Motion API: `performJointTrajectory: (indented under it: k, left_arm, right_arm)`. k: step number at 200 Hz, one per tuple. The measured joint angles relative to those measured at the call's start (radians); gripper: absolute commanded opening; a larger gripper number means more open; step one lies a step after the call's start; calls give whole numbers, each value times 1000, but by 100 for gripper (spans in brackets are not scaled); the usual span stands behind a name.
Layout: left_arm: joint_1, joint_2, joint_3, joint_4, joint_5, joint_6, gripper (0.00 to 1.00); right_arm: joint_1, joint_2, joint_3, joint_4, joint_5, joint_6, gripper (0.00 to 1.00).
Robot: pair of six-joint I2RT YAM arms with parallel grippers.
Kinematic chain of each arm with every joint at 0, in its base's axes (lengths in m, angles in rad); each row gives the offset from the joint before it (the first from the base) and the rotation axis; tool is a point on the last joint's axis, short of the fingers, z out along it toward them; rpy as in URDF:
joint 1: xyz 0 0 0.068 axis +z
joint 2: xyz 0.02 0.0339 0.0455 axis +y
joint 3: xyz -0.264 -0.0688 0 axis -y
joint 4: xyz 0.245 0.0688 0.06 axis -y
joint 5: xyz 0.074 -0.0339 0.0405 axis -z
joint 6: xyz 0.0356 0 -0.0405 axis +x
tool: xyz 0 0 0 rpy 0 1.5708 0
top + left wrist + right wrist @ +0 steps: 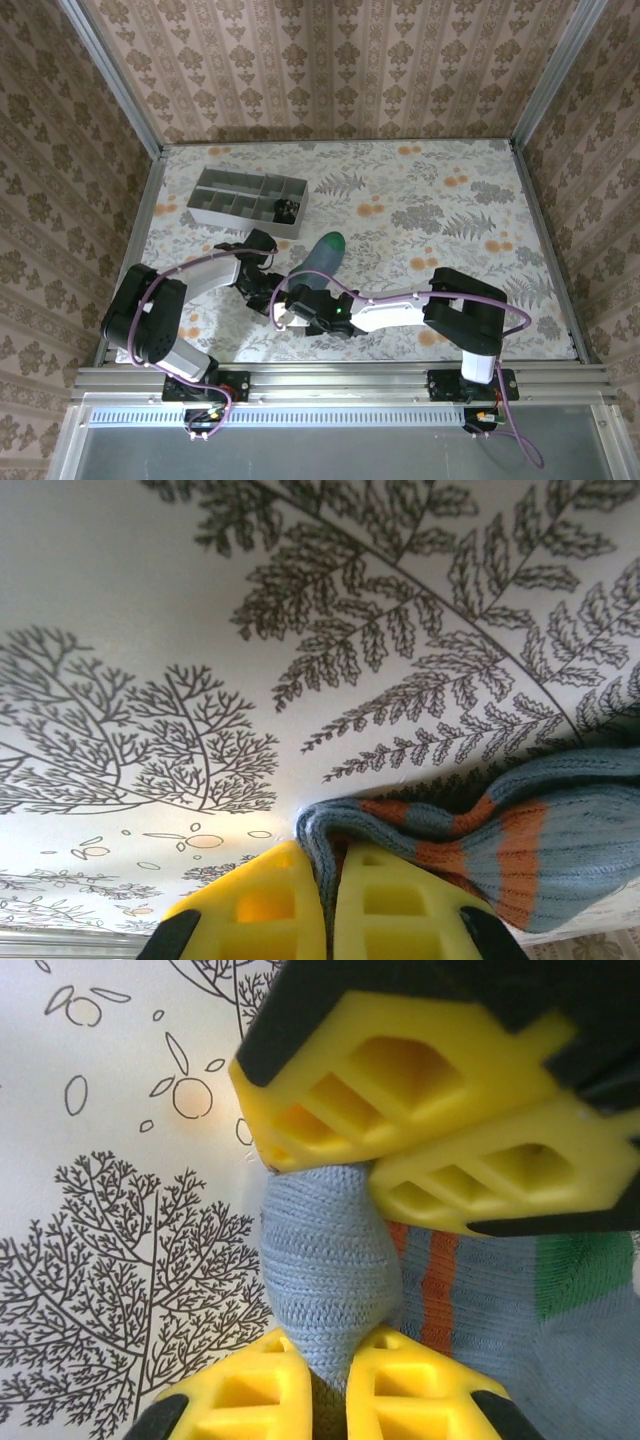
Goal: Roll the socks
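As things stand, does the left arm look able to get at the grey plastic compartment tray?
Probably not yet. The grey plastic compartment tray lies near, but the left arm has its jaws shut on the cuff of the teal-grey, orange-striped fabric sock; it would have to let go first.

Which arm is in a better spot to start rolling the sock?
Probably the left arm: its jaws are shut on the orange-striped end of the sock, where a roll would start. The right arm pinches a bunched fold beside it.
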Motion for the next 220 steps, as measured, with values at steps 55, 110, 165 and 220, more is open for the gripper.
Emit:
performJointTrajectory:
  k: [55, 110, 165, 220]
  left_arm:
    - [3, 1, 0, 3, -21, 18, 35]
    - [36, -52, -2, -2, -76, 32, 52]
    - [46, -176, -28, 6, -99, 35, 55]
    - [12, -235, -156, 162, -90, -71, 52]
  right_arm:
    - [-41, -4, 21, -42, -105, 64, 0]
    - [-101, 1, 61, -117, -234, 138, 0]
    - [-171, 20, 94, -157, -387, 213, 0]
    - [-245, 49, 120, -179, -554, 277, 0]
